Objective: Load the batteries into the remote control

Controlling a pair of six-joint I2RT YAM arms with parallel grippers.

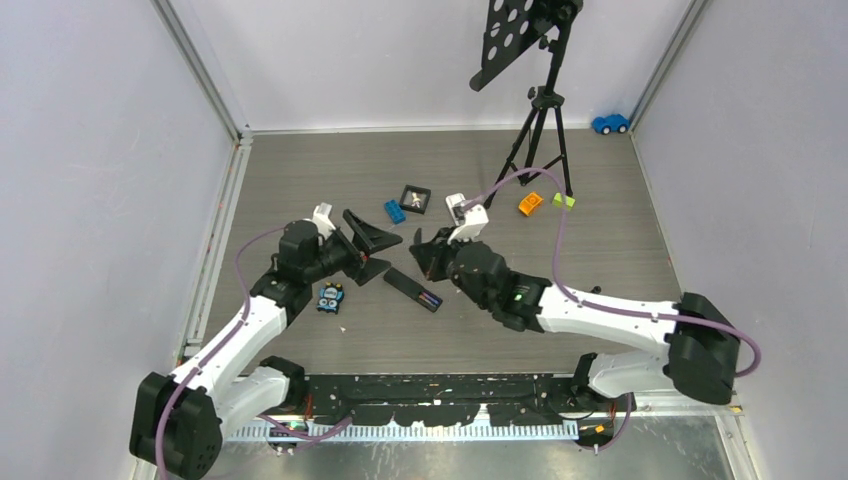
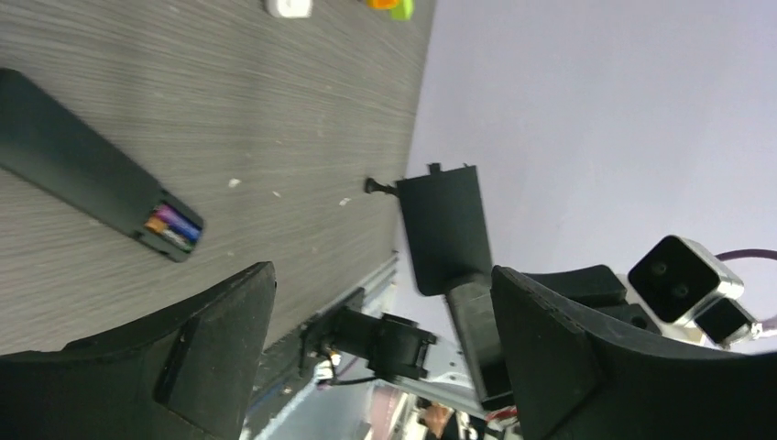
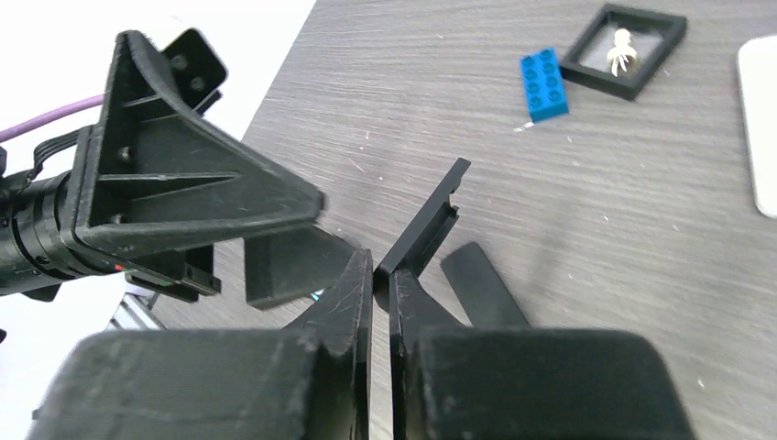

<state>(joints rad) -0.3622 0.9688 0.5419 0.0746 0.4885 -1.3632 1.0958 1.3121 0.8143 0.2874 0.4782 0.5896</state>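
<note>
Pinching the cover [image 3: 423, 225] edge-on in the right gripper [image 3: 380, 275], holding the left gripper [image 2: 382, 273] spread wide, leaving the batteries [image 2: 172, 225] seated in the remote [image 2: 82, 179], risking the cover twisting loose from so slight a grip

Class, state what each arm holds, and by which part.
Right gripper pinches the thin black battery cover by one end; left gripper, open, holds nothing.

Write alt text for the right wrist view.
The right end effector pinches a thin black cover over the grey table. The open left end effector sits close beside it; a blue brick lies farther back.
</note>
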